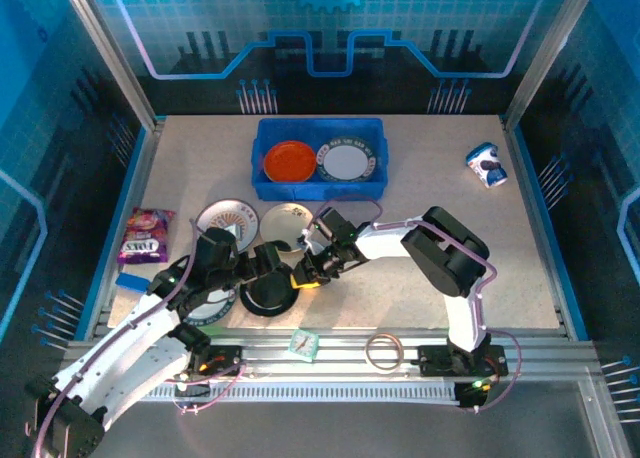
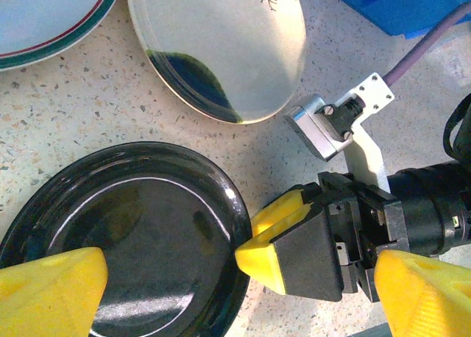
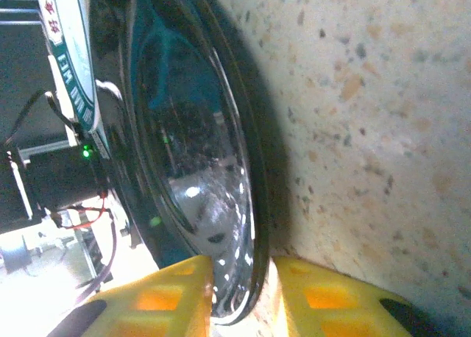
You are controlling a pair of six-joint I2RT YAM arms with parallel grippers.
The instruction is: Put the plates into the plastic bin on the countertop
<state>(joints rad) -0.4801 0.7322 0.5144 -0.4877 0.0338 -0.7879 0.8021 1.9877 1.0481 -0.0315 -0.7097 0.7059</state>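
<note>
Snack packet [image 1: 146, 235]: purple, lying flat at the left edge of the worktop [image 1: 200, 158].
Sunburst plate [image 1: 228, 218]: on the worktop beyond the left arm; cream plate [image 1: 287, 223] just beside it on the right.
Left pincer [image 2: 240, 285]: spread wide, holding nothing; one finger over the black plate [image 2: 140, 241], the other past its right rim.
Black plate: flat on the worktop, nearer the arms than the cream plate, not touching it.
Right pincer [image 3: 239, 304]: yellow fingers [image 3: 169, 307] either side of the black plate's rim, very close. Cannot tell whether they pinch it.
Plastic bin [image 1: 320, 190]: far centre of the worktop. Inside, orange-red plate [image 1: 290, 161] on the left, white dark-rimmed plate [image 1: 347, 160] on the right.
Tape ring [image 1: 382, 350]: on the near rail.
Blue-white packet [image 1: 487, 164]: far right.
</note>
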